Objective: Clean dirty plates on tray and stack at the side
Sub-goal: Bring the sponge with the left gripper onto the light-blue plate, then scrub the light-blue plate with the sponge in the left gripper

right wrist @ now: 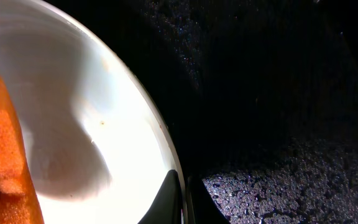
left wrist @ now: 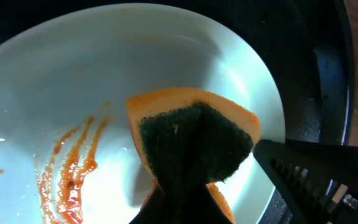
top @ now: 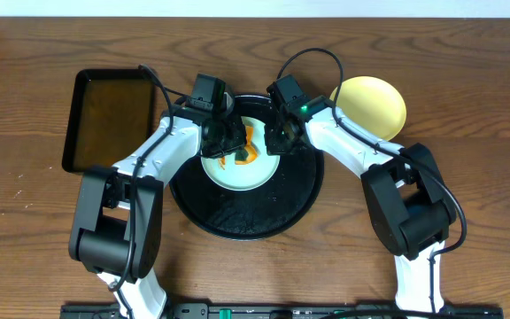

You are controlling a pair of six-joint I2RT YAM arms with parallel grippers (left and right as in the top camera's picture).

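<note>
Scrubbing goes best with the dark rough face of the sponge (left wrist: 194, 140) pressed flat and swept across the orange smear (left wrist: 73, 174), which lies to the left of the left pincer (top: 224, 140) in its own camera view, just off the sponge's edge. That pincer is clamped shut on the sponge, with the pale plate (left wrist: 104, 81) directly beneath it. Short overlapping strokes towards the smear look wiser than one long push, which could drag sauce to the rim.

The right pincer (right wrist: 182, 186) is closed on the plate's rim at the side away from the sponge, and should hold firm so the plate does not slide on the wet black tray (top: 237, 217) below both pincers. A yellow plate (top: 372, 105) rests on the surface outside the tray, beyond the right pincer.
</note>
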